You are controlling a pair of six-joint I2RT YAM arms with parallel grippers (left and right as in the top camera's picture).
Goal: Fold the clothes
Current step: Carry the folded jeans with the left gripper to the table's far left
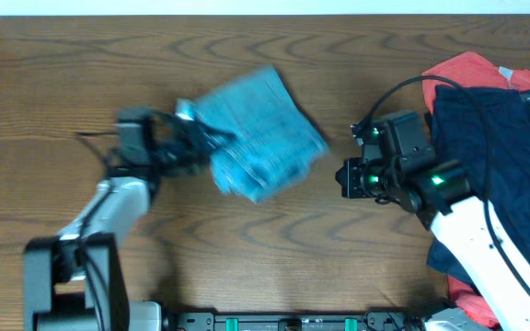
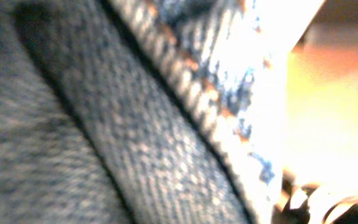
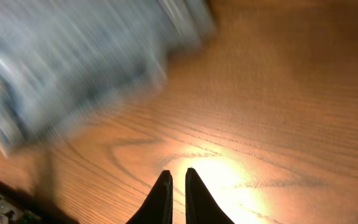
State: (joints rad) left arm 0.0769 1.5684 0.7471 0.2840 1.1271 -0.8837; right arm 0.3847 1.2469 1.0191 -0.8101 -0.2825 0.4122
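The light-blue denim jeans [image 1: 260, 133] are held in my left gripper, folded into a compact bundle above the table's middle, blurred by motion. My left gripper [image 1: 201, 147] is at the bundle's left edge. Its wrist view is filled with close denim weave and a stitched seam [image 2: 166, 124], so the cloth sits at the jaws; the fingers themselves are hidden. My right gripper [image 1: 348, 177] hovers over bare wood to the right of the bundle, apart from it. In the right wrist view its fingers [image 3: 178, 173] are nearly together and empty, with the jeans [image 3: 73, 68] blurred at the upper left.
A pile of other clothes lies at the right edge: a dark navy garment [image 1: 495, 138] over a red one [image 1: 467, 69]. The wooden table [image 1: 293, 248] is bare in front of the bundle. A dark rail [image 1: 293, 322] runs along the front edge.
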